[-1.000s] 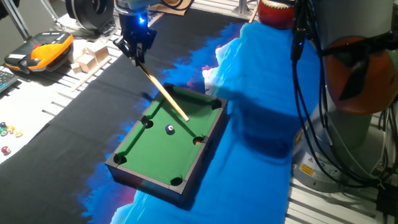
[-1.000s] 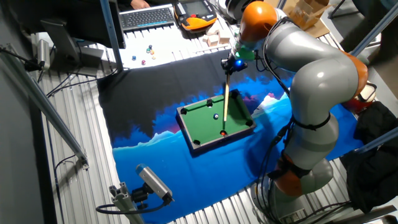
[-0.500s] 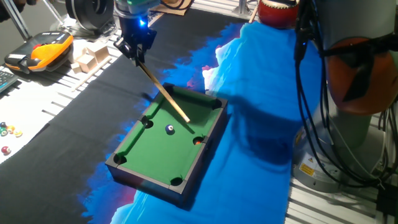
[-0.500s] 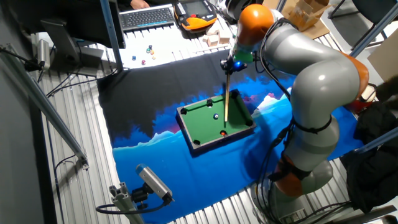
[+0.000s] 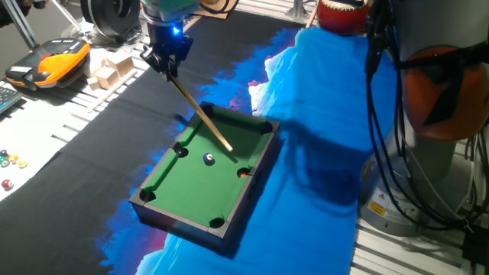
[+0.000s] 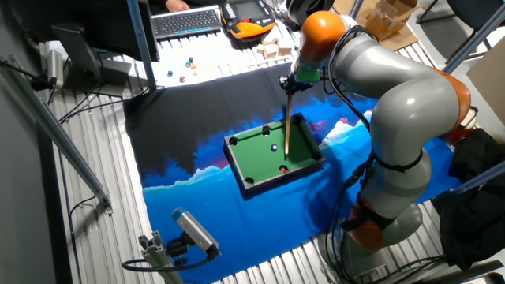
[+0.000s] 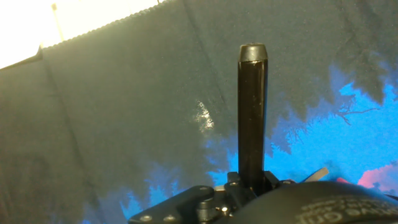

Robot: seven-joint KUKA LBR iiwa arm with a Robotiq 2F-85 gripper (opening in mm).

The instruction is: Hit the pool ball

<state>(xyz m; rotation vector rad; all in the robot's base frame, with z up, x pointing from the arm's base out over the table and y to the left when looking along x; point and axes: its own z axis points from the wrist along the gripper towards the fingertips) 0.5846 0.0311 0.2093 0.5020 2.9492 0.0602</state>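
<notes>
The gripper (image 5: 167,63) pinches the upper end of a wooden cue stick (image 5: 200,110), which slants down over the far rim of the miniature pool table (image 5: 252,186). The cue tip hangs above the green felt, just beside the pool ball (image 5: 208,159) but apart from it. The ball sits near the table's middle, on the green felt.

A tiny glossy black ball (image 5: 208,159) with a white spot rests on green felt, near the middle of a small pool table. It sits just beside the tip of a slanted wooden cue, apparently not touching.
</notes>
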